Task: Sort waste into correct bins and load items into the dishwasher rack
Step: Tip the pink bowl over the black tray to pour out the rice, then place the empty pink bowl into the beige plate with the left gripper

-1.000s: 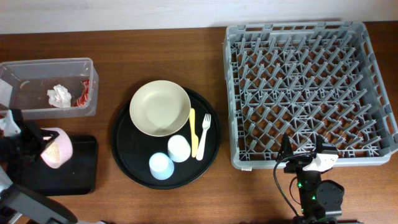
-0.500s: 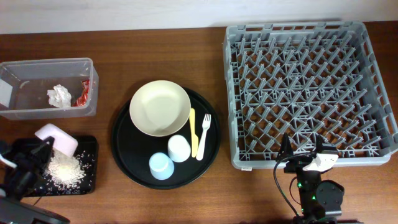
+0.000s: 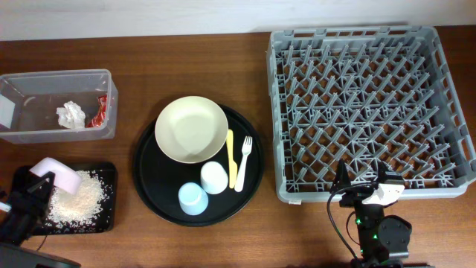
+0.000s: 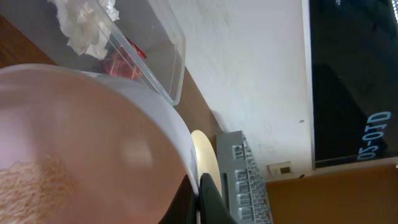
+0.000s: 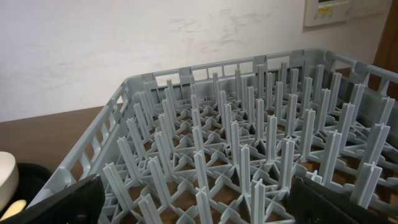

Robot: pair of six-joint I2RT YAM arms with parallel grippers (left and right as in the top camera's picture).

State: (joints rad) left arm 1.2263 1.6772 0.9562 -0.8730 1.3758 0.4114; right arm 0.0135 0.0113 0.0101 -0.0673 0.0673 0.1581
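My left gripper (image 3: 37, 190) is shut on the rim of the small pink bowl (image 3: 61, 173), holding it tipped over the shallow black tray (image 3: 82, 228). A pile of white rice (image 3: 80, 199) lies in that tray. In the left wrist view the bowl (image 4: 81, 143) fills the lower left of the frame, with my fingertips (image 4: 208, 202) pinching its rim. The clear tub (image 3: 30, 128) holds the white tissue (image 3: 71, 114) and the red wrapper (image 3: 99, 112). My right gripper (image 3: 364, 186) is open and empty at the front edge of the grey rack (image 3: 372, 104).
A large round black tray (image 3: 160, 195) holds the cream bowl (image 3: 191, 129), white cup (image 3: 213, 177), light-blue cup (image 3: 192, 198), yellow knife (image 3: 230, 156) and white fork (image 3: 244, 164). The right wrist view shows the rack's upright pegs (image 5: 242, 149) close ahead.
My left gripper has tipped the pink bowl over the black tray and the rice has poured out into a growing pile. The right arm has not moved.
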